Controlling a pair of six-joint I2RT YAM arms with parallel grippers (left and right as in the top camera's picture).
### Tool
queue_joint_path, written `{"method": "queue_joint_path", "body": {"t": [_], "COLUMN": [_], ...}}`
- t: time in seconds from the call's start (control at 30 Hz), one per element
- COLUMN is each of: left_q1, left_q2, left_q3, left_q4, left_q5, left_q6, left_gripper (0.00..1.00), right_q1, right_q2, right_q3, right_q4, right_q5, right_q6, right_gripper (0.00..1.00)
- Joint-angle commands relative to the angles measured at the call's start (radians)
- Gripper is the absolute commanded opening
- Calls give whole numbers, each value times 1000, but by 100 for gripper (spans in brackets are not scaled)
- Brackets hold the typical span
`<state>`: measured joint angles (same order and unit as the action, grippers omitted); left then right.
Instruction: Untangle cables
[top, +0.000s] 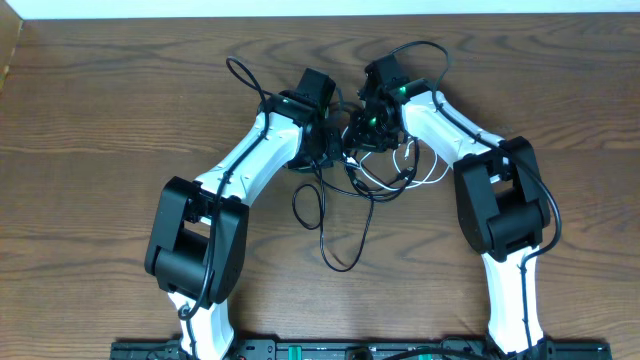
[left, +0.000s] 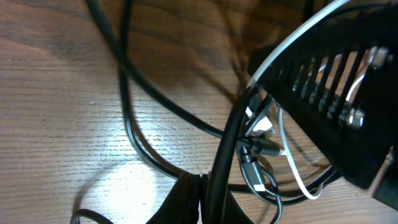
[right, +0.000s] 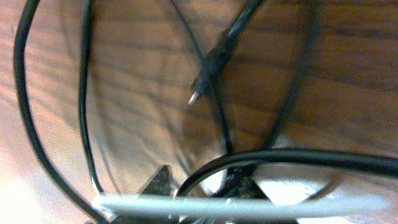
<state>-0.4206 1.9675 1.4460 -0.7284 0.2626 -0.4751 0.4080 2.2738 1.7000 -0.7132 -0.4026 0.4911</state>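
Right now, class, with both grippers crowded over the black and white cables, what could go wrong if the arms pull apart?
1. The left gripper seems clamped on the black cable, which crosses the white cable right there; pulling may tighten the tangle.
2. The right gripper sits very close to the left; they could collide.
3. The black plug lies among loops and may snag.

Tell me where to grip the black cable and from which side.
Probably best: grip the black cable at the loose loop trailing out of the tangle, coming straight down. There it lies flat on the table, a single strand clear of the white cable.
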Motion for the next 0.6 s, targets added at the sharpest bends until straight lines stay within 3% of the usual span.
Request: {"method": "queue_joint_path", "body": {"t": [0.0,0.1,0.2,0.37,0.5,0.57], "left_q1": [0,0,0,-3,0,0], "left_q2": [-24,-24,-24,-24,-24,-24], "left_q3": [-2,-2,-2,-2,-2,-2], "left_q4": [-4,-4,-4,3,74,112], "left_q5": [-13,-13,-13,-1,178,269], "left_q6": [-10,-10,-10,-9,82,142], "left_gripper": [8,8,8,8,17,28], "right_q1": [1,-8,-27,-58,-71,-77], "right_q2": [32,31,22,-60,-156,-184], "right_q3": [-4,-1,5,20,20,20], "right_q4": [7,6,2,-60,-125,-169], "right_q5": [8,-16,-72,-85,-133,-135], "right_q6": [8,-1,-33,-150,-298,-327], "right_gripper": [17,12,1,1,1,1]}}
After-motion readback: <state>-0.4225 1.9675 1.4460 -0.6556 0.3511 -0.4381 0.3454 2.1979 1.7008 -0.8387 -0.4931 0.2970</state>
